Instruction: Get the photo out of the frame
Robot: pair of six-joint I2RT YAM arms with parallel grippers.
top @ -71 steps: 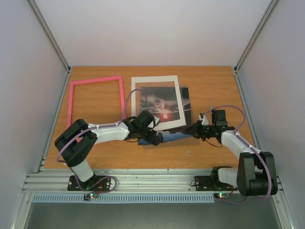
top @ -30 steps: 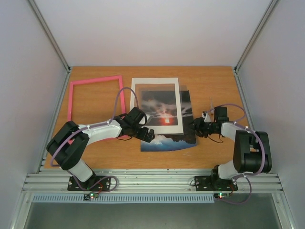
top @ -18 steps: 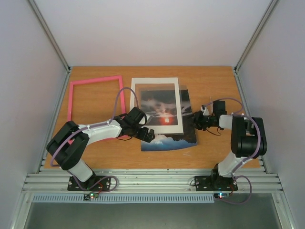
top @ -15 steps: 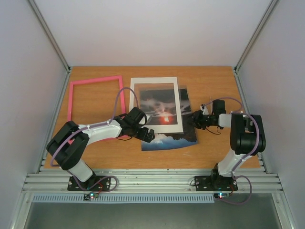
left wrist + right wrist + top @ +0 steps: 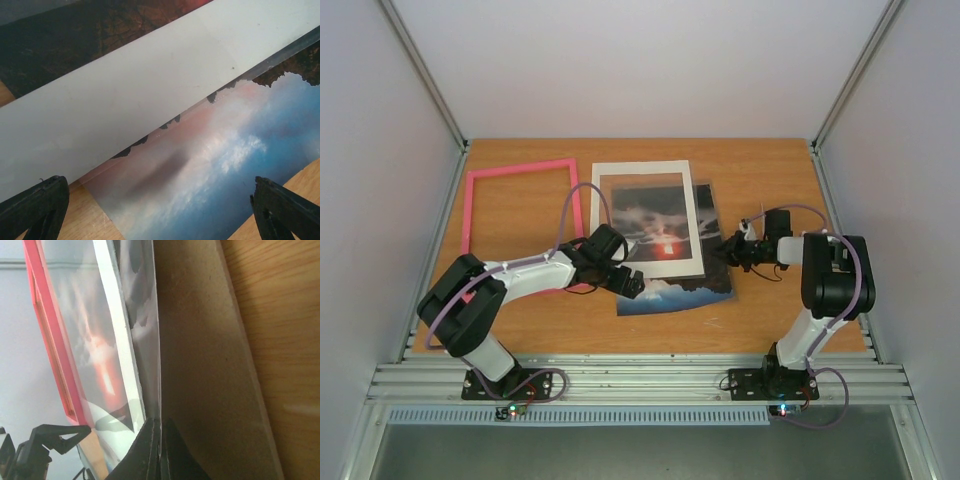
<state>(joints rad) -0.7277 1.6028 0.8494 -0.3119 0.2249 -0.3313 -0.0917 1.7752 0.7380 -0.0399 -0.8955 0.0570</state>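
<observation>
The pink frame (image 5: 520, 167) lies as a bare rectangle, nothing in it, at the table's left. The photo (image 5: 680, 292) lies mid-table under a white mat (image 5: 640, 172) with a clear sheet. Its blue-white lower part and right edge stick out. My left gripper (image 5: 632, 285) is open, with the jaws wide apart over the photo's lower part (image 5: 210, 165), just below the mat (image 5: 150, 85). My right gripper (image 5: 728, 250) is shut on the photo's thin right edge (image 5: 142, 315). A brown board (image 5: 200, 365) lies beneath that edge. The frame (image 5: 47, 330) shows beyond it.
The wooden table (image 5: 770, 170) is boxed in by grey walls at the left, right and back. A metal rail (image 5: 620, 380) runs along the near edge by the arm bases. Bare wood (image 5: 280, 315) lies right of the board.
The mat has shifted left and squared up, baring more of the photo below and to the right. My right arm's elbow has swung away from the rail; its gripper stays on the photo's edge.
</observation>
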